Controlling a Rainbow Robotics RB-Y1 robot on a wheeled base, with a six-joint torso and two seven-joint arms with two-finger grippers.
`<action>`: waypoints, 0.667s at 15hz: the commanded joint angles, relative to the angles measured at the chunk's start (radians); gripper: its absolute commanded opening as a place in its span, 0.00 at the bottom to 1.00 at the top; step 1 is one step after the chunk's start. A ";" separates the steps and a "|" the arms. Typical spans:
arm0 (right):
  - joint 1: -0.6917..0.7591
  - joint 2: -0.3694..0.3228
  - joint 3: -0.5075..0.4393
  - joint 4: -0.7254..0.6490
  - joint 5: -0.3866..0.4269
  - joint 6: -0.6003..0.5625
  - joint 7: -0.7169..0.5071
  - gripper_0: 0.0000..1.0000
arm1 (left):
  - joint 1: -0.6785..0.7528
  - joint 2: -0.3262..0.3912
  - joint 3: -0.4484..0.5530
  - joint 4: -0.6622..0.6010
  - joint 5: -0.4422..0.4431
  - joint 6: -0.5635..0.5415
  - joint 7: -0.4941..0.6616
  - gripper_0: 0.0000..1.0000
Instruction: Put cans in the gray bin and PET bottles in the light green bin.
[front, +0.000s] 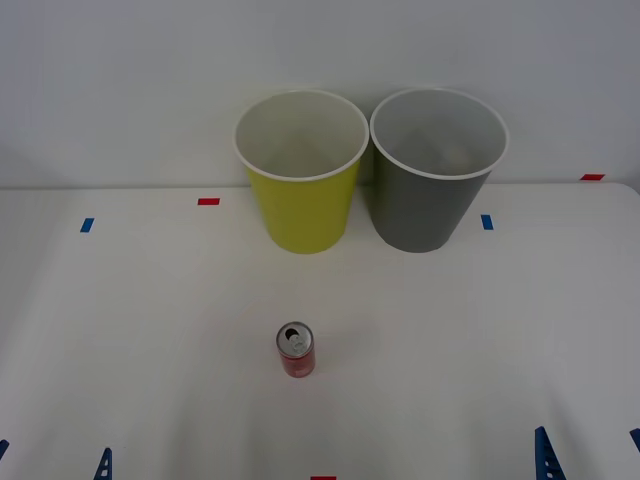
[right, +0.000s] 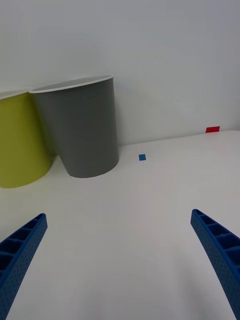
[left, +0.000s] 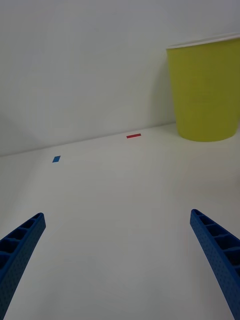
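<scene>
A small red can (front: 296, 351) with a silver top stands upright on the white table, in the middle near the front. Against the back wall stand the light green bin (front: 300, 215) and, on its right and almost touching it, the gray bin (front: 415, 215); both are upright with pale insides. My left gripper (front: 52, 462) is open at the front left edge, far from the can. At the front right my right gripper (front: 590, 455) is open too. The right wrist view faces the gray bin (right: 85, 135) and the light green bin (right: 20, 145). The left wrist view catches the light green bin (left: 205, 95). PET bottles are out of view.
Small red tape marks (front: 208, 201) and blue tape marks (front: 487, 222) dot the table around the bins. A white wall rises right behind the bins. Bare white table lies between the can and the bins and on either side of the can.
</scene>
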 joint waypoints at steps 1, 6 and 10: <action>0.000 0.000 0.000 0.000 0.000 0.000 0.000 1.00 | 0.000 0.000 0.000 0.000 0.000 0.000 0.000 1.00; 0.000 0.000 0.000 0.000 0.000 0.000 0.000 1.00 | 0.000 0.000 0.000 0.000 0.000 0.000 0.000 1.00; 0.000 0.000 0.000 0.000 0.000 0.000 0.000 1.00 | 0.000 0.000 0.000 0.000 0.000 0.000 0.000 1.00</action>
